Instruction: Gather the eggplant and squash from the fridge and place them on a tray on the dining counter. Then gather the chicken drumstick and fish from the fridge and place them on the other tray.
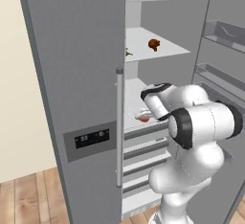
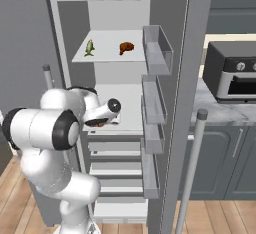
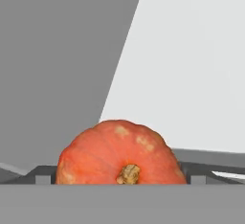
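A: Start with the big things. What stands in front of the robot?

B: The fridge (image 2: 170, 103), its right door swung wide, with white shelves inside and drawers below. The white arm (image 1: 201, 127) reaches in at the middle shelf (image 2: 127, 105).

A: And on the shelves?

B: On the upper shelf (image 2: 107, 45) sit the chicken drumstick (image 2: 126, 47) and, well apart to its left, a small greenish thing that I take for the fish (image 2: 89, 48). At the middle shelf, right at the hand, is the squash (image 3: 119, 153), orange and round, its stem facing the hand camera.

A: Is the gripper on it?

B: Yes, as far as I can judge. The gripper (image 2: 102, 122) is pressed up close to the squash, and its jaws read as spread wide; they are clamped on the rind from both sides. The fingertips themselves are hidden from the hand camera.

A: So how far along is the job?

B: Early, I'd say. The squash is held in the gripper at its shelf, and drumstick and fish are untouched above. I can't find the eggplant or the trays, so their state is unknown. Everything visible remains to be carried.
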Motion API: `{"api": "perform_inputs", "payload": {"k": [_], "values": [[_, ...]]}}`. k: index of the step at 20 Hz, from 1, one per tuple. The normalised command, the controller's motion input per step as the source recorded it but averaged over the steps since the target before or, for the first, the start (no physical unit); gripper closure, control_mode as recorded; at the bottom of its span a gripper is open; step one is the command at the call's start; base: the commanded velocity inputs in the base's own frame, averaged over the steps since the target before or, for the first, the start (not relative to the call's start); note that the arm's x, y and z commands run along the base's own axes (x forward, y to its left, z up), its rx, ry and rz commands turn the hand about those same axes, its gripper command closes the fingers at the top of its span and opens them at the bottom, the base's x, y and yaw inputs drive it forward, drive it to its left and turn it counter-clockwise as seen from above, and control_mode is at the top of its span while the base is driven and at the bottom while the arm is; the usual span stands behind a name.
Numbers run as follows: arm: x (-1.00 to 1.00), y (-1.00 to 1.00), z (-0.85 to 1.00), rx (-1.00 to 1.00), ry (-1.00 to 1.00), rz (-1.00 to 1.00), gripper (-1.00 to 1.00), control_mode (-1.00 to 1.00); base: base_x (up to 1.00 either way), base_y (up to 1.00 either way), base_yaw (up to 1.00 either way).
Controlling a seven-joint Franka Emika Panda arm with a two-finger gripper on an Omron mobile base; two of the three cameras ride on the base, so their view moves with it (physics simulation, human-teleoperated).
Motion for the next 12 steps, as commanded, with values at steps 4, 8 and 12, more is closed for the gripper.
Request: {"api": "perform_inputs", "payload": {"k": [4, 8, 12], "values": [[-1.0, -0.25, 0.73, -0.02, 0.0, -0.01, 1.0, -1.0, 0.0, 0.0, 0.0], [-0.96, -0.03, 0.88, -0.05, 0.03, -0.09, 1.0, -1.0, 0.0, 0.0, 0.0], [-0.68, 0.0, 0.95, -0.11, 0.1, -0.16, 1.0, -1.0, 0.0, 0.0, 0.0]]}}
